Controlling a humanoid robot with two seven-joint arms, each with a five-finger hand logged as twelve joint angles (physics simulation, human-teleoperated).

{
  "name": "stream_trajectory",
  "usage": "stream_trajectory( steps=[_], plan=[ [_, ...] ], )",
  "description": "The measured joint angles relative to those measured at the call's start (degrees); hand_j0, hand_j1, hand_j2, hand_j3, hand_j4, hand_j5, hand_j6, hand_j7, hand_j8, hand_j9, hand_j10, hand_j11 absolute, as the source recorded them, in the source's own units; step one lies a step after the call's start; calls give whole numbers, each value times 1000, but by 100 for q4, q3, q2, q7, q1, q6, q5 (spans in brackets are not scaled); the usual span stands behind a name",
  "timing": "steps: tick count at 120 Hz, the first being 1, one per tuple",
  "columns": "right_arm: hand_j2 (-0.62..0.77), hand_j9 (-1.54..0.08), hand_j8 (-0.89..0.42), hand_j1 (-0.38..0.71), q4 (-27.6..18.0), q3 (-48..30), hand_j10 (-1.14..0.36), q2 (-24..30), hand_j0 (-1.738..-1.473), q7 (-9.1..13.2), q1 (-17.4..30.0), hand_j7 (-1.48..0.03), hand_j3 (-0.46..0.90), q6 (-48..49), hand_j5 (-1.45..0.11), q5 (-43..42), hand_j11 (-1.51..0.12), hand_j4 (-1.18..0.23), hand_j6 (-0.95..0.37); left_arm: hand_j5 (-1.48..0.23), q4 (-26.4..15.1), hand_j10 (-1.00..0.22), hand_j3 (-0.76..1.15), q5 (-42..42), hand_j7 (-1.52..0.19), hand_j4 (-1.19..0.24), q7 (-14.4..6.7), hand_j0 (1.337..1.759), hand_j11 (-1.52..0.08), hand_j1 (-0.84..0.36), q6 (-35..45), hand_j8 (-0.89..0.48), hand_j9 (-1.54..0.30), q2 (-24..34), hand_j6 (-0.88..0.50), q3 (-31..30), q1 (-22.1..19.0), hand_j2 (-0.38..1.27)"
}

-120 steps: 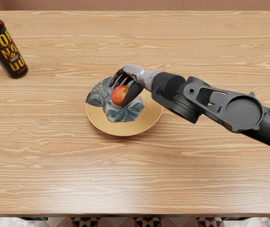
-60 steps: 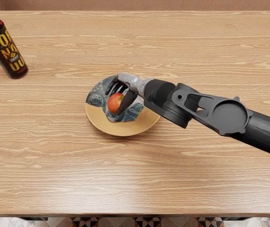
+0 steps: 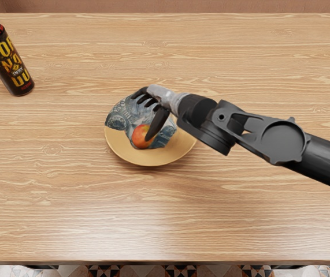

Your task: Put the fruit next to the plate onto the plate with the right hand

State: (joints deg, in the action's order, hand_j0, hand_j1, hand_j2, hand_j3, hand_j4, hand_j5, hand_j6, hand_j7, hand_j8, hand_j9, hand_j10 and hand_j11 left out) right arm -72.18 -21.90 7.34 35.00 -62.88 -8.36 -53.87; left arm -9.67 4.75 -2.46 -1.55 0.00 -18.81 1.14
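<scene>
Fruit (image 3: pixel 140 137), red going to orange, lies on the plate (image 3: pixel 118 151), a little toward 9 o'clock from the middle. It rests on the lower part of a grey patterned patch (image 3: pixel 120 117) that covers the plate's 10 to 12 o'clock part and reaches past its rim there.

Right hand (image 3: pixel 153 107) hangs over the plate at 12 o'clock from the fruit. Its fingers (image 3: pixel 144 102) are spread and loosely bent, clear above the fruit and gripping nothing. The dark thumb (image 3: pixel 156 122) slants down toward 7 o'clock, and its tip overlaps the fruit's 3 o'clock side. Whether the tip touches the skin or only passes in front of it cannot be told from this view. The hand reads as released, with the fruit carried by the plate and not by the fingers.

Right arm (image 3: pixel 269 138) comes in from the picture's right edge at about 4 o'clock from the plate and crosses the plate's rim at 2 o'clock.

On the wooden table (image 3: pixel 165 219) a black can (image 3: pixel 6 56) with yellow lettering stands tilted at the far corner, at 10 o'clock from the plate and well apart from it.
</scene>
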Motion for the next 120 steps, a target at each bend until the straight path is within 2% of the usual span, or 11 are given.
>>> stream_trajectory(
  steps=[27, 42, 55, 72, 89, 120],
  plan=[
    [-5, -146, -105, -221, -407, -414, -113, 546, -1658, 0, -34, -146, 0, 288, -147, 460, -146, -113, -110, -301, 1, -232, 0, 0, -301, -232, 0, 1658, -301, 71, -2, -232, -301, 0, -232, 0, 0, 46],
    [-6, -100, -73, -261, -447, -763, -77, 801, -1658, 0, -5, -100, 0, 864, -100, 1392, -100, -77, -76, -301, 1, -232, 0, 0, -301, -232, 0, 1658, -301, 71, -2, -232, -301, 0, -232, 0, 0, 46],
    [-6, -77, -57, -281, -453, -944, -60, 1097, -1658, 0, 50, -77, 0, 1462, -77, 2394, -77, -60, -59, -301, 1, -232, 0, 0, -301, -232, 0, 1658, -301, 71, -2, -232, -301, 0, -232, 0, 0, 46],
    [-6, -61, -46, -294, -472, -1340, -47, 1597, -1658, 0, 293, -61, 0, 2362, -61, 3164, -61, -47, -47, -301, 0, -232, 0, 0, -301, -232, 0, 1658, -301, 71, 0, -232, -301, 0, -232, 0, 0, 46],
    [-6, -53, -40, -301, -474, -1714, -41, 2210, -1658, 0, 656, -53, 0, 3025, -53, 3652, -53, -41, -41, -301, -150, -232, 0, -40, -301, -232, 0, 1658, -301, 71, -29, -232, -301, 0, -232, 3, 83, 46],
    [-6, -47, -36, -306, -416, -1841, -36, 3157, -1658, 0, 968, -47, 0, 3740, -47, 4203, -47, -37, -37, -301, -174, -232, 0, -42, -301, -232, 0, 1658, -301, 71, -2, -232, -301, 0, -232, 4, -18, 46]
  ],
)
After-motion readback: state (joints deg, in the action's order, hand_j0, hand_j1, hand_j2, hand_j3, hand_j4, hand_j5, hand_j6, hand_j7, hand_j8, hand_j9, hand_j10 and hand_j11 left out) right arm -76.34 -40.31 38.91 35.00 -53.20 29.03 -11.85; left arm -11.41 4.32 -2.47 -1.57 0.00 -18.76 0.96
